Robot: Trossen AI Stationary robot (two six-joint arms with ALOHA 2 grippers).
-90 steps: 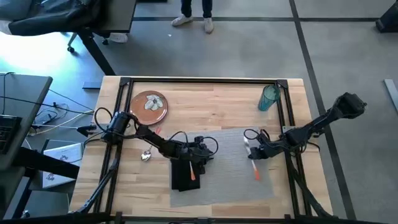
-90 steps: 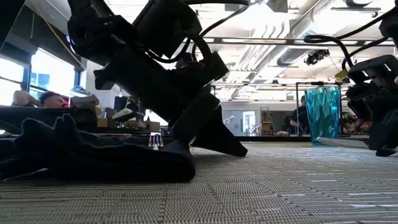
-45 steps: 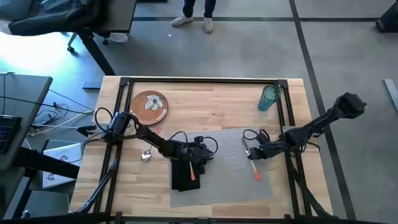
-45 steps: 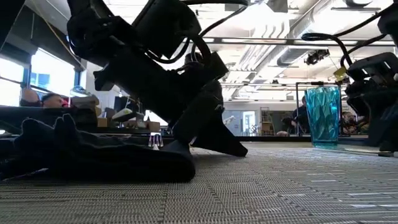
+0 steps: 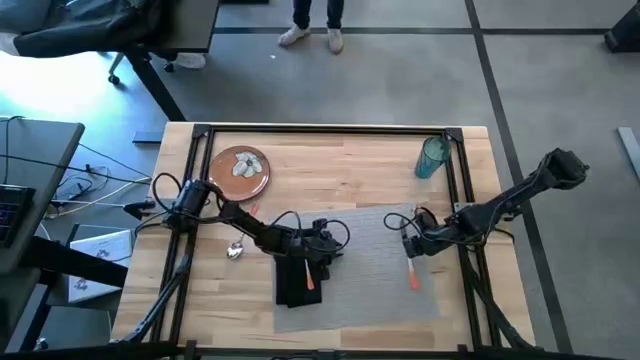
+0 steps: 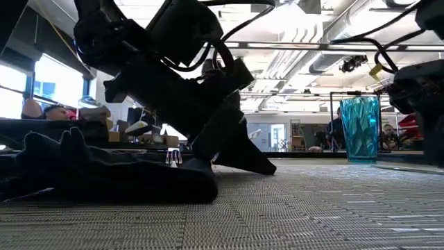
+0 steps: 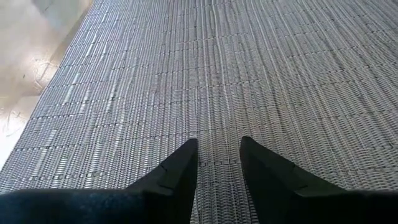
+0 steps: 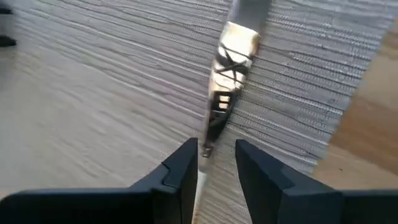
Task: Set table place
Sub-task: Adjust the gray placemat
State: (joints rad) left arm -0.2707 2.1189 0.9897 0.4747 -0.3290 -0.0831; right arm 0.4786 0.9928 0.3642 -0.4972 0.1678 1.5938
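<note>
Shifted slightly toward 9 o'clock since the earlier frame: right gripper [image 5: 409, 243], now over the 3 o'clock part of the placemat [image 5: 360, 235]. Low at the knife [image 5: 413, 279], lined up along its steel blade; whether jaws are released or clenched cannot be told. Orange handle lying at 6 o'clock from the gripper, flat on the mat.

Left gripper [image 5: 318, 262] resting on the mat beside the napkin [image 5: 288, 290] and fork [image 5: 310, 281], jaws released, nothing between.

Knife judged light, stiff, thin; polished blade likely slippery and prone to pivoting. Better taken at the handle near the balance point, pinched across its width.
</note>
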